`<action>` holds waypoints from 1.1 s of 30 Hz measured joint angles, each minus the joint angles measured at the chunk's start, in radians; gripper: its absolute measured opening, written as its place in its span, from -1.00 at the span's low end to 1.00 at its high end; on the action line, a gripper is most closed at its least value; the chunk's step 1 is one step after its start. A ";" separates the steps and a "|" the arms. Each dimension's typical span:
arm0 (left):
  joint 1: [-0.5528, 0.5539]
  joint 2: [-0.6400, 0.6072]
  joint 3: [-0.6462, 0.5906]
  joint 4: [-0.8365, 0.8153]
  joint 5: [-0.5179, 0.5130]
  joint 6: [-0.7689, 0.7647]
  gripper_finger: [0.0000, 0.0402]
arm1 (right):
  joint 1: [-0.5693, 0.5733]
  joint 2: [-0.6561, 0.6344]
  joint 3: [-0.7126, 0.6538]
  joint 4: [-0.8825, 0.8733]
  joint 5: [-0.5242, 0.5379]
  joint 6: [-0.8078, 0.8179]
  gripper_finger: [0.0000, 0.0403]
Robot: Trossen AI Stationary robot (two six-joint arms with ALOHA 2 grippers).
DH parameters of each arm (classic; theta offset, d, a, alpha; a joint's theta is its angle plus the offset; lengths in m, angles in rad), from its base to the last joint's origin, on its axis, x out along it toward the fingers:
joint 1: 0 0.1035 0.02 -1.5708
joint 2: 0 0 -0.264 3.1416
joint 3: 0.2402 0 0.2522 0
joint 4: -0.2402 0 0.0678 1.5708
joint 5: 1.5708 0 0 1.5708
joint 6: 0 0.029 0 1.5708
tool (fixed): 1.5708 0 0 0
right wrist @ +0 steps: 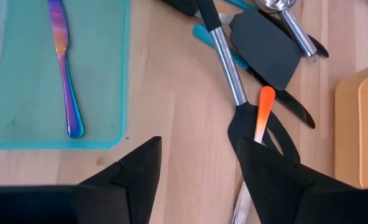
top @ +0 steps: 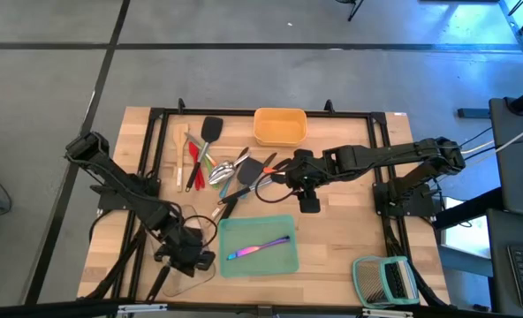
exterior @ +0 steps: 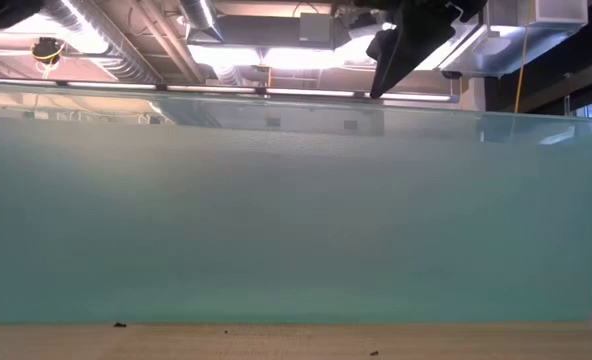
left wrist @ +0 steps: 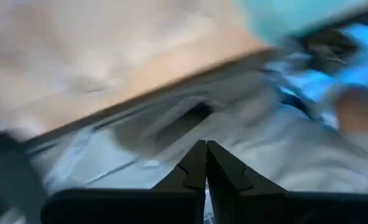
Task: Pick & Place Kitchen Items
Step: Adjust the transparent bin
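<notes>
Several long-handled kitchen items [top: 222, 168] lie in a loose pile on the wooden table, left of my right gripper. An iridescent knife [top: 258, 248] lies flat in the teal tray [top: 284, 265]. My right gripper [right wrist: 199, 165] hangs open above bare wood beside the pile, with nothing between its fingers. An orange-tipped silver tool [right wrist: 263, 118], a steel-handled tool [right wrist: 226, 62] and a black spatula [right wrist: 265, 50] lie just past them. My left gripper [left wrist: 206, 163] is shut on nothing at the table's near left, over a clear tray [left wrist: 190, 118].
A yellow tray [top: 279, 126] stands at the far middle of the table. A green-framed slatted rack [top: 385, 281] sits at the near right corner. In the low view the teal tray's wall [exterior: 296, 220] fills nearly the whole picture.
</notes>
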 joint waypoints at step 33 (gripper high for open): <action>0.061 0.153 0.216 -0.404 0.087 0.343 -0.99 | 0.000 0.000 0.000 -0.023 0.026 0.007 0.07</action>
